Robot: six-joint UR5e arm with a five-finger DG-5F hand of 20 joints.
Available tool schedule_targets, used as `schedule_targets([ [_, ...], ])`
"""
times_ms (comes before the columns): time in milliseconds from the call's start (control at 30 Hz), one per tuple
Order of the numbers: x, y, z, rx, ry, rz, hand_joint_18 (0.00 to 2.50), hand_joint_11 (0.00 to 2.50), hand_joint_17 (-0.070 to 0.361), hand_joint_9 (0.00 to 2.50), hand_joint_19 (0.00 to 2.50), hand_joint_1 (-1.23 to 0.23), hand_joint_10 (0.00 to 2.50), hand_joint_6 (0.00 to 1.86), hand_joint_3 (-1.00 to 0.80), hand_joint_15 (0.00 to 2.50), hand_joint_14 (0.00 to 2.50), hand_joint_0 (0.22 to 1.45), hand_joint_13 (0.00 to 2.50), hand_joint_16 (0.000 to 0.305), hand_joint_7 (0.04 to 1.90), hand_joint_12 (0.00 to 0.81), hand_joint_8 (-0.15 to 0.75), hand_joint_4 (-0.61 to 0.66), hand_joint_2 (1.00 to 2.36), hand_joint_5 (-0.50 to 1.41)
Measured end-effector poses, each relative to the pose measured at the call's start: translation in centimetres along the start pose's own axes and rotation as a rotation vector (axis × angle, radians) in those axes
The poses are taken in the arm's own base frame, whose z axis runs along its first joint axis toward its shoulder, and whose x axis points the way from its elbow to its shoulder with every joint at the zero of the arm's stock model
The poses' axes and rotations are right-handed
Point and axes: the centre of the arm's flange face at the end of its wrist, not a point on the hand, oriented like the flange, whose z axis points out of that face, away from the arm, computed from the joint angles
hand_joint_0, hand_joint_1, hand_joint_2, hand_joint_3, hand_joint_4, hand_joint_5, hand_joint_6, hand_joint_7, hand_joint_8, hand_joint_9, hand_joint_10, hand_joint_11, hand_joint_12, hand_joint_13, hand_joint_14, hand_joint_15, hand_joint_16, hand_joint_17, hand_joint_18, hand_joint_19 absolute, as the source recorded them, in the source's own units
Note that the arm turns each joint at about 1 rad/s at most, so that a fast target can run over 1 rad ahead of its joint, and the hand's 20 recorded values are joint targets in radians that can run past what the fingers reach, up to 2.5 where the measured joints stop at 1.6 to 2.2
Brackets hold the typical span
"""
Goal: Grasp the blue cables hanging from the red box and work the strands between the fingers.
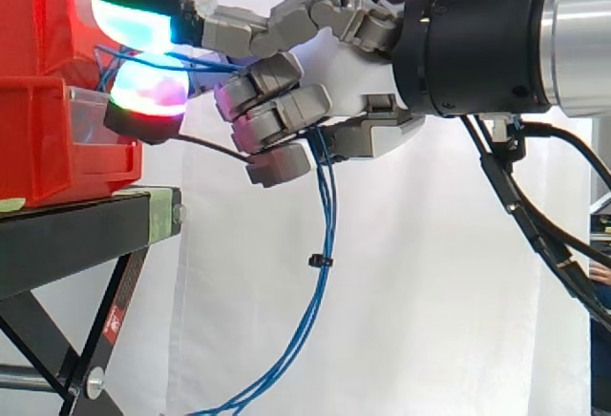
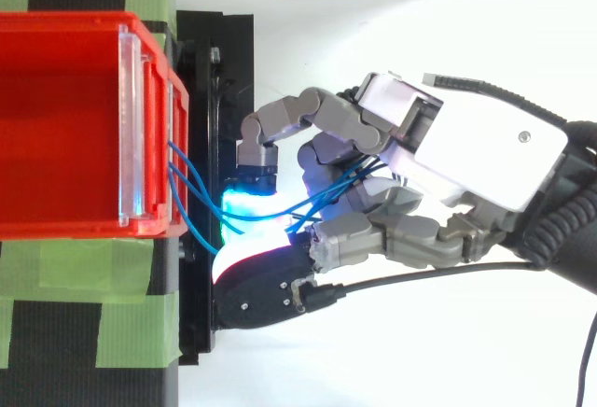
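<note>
Blue cables (image 1: 326, 208) from red box (image 2: 65, 127), threaded between curled fingers (image 1: 272, 80)

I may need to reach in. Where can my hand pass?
Free: the bare floor of the red plastic box, and the air under the robot hand, to the side view's right of the hanging thin blue cables. Crowded: the gap between box front and curled fingers, crossed by strands.

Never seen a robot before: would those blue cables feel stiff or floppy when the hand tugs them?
Probably floppy: the blue cables droop in a long curve below the hand. Likely light, being thin. They might slip between the curled fingers.
</note>
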Motion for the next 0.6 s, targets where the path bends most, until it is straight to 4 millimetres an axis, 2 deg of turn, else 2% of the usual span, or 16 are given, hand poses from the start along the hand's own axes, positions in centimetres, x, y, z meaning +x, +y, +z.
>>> schedule_targets([
  [133, -0.06, 0.23, 0.15, -0.002, -0.001, 0.003, 1.39, 1.99, 0.142, 0.91, 1.65, -0.57, 2.5, 0.89, -1.0, 1.29, 2.5, 0.73, 1.02, 0.063, 1.16, 0.431, 0.35, 0.26, 1.0, -0.01],
  [600, -0.63, -0.01, 0.33, 0.012, -0.004, -0.012, 1.39, 1.99, 0.142, 0.91, 1.65, -0.59, 2.5, 0.88, -0.96, 1.29, 2.5, 0.74, 1.02, 0.063, 1.17, 0.431, 0.35, 0.26, 1.0, -0.01],
])
